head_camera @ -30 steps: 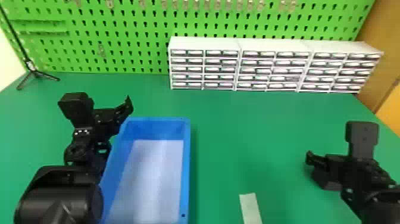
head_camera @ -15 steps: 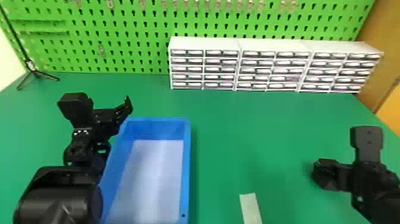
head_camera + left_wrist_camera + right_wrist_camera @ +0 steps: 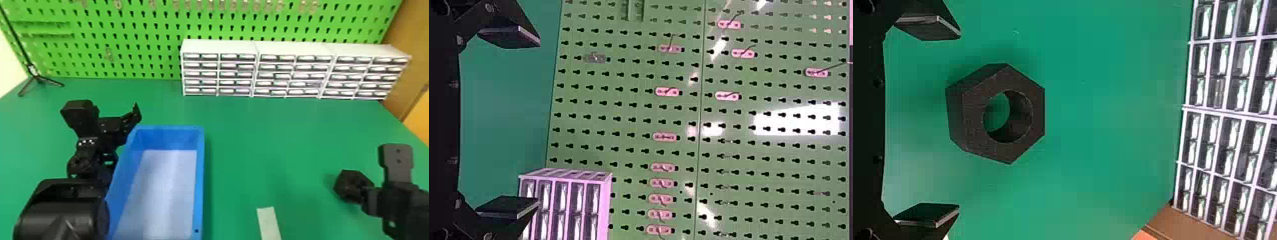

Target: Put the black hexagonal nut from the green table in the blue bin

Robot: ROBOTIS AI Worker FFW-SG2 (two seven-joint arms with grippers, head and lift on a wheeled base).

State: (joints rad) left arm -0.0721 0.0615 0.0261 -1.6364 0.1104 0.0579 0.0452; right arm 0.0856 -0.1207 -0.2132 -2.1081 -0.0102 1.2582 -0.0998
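Right hand [image 3: 959, 121], open, has shifted to face the black hexagonal nut [image 3: 347, 186] (ungripped), favouring a grasp; left hand [image 3: 539, 122], open, parked beside blue bin [image 3: 200, 178].

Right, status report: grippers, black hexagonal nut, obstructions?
Left black gripper, right black gripper open. Nut ungripped on green table. Flat pale strip right of blue rectangular bin, likely harmless.

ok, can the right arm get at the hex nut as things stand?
Likely yes: the right tool is open and roughly centred on the nut, with nothing visible in the way.
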